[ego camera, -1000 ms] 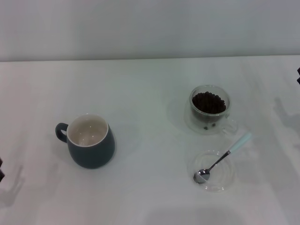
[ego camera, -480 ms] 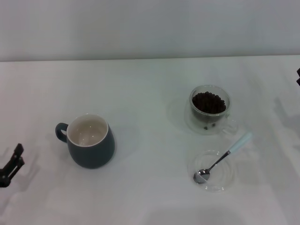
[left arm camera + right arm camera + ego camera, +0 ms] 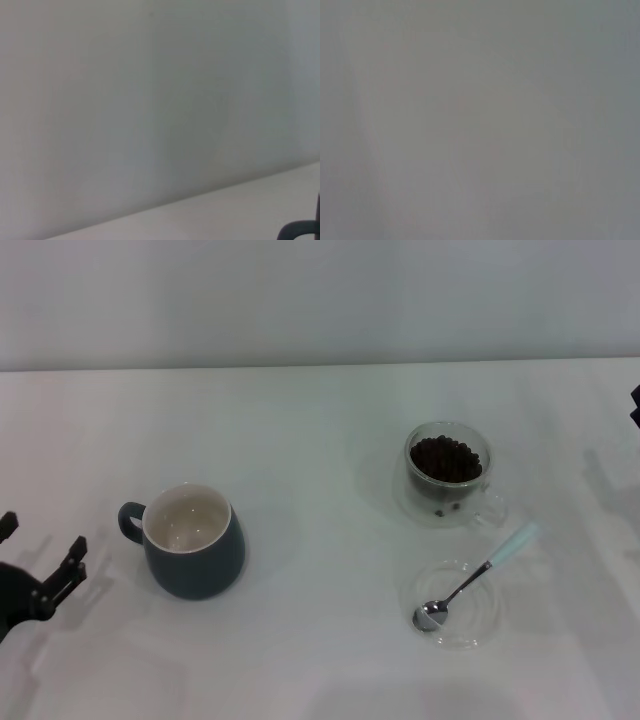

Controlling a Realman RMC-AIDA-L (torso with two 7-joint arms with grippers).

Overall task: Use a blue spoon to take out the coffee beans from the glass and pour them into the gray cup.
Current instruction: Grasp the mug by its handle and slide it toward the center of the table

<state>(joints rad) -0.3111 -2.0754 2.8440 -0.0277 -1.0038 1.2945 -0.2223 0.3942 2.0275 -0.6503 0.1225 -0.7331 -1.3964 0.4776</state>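
Note:
The gray cup point(image 3: 193, 542) stands upright at the left of the white table, its cream inside bare and its handle pointing left. Its handle also shows in the left wrist view point(image 3: 300, 231). The glass point(image 3: 447, 473) stands at the right, filled with coffee beans point(image 3: 445, 458). The blue spoon point(image 3: 477, 575) lies in front of the glass, its metal bowl resting on a flat clear saucer point(image 3: 452, 603) and its pale handle pointing back right. My left gripper point(image 3: 43, 533) is open and empty, left of the cup. Only a dark sliver of my right gripper point(image 3: 635, 405) shows at the right edge.
The white table point(image 3: 320, 420) runs back to a plain pale wall. Bare tabletop lies between the cup and the glass. The right wrist view shows only a blank grey surface.
My left gripper has come up and to the right from the lower left edge, closer to the cup. The cup, glass, spoon and right arm have not moved.

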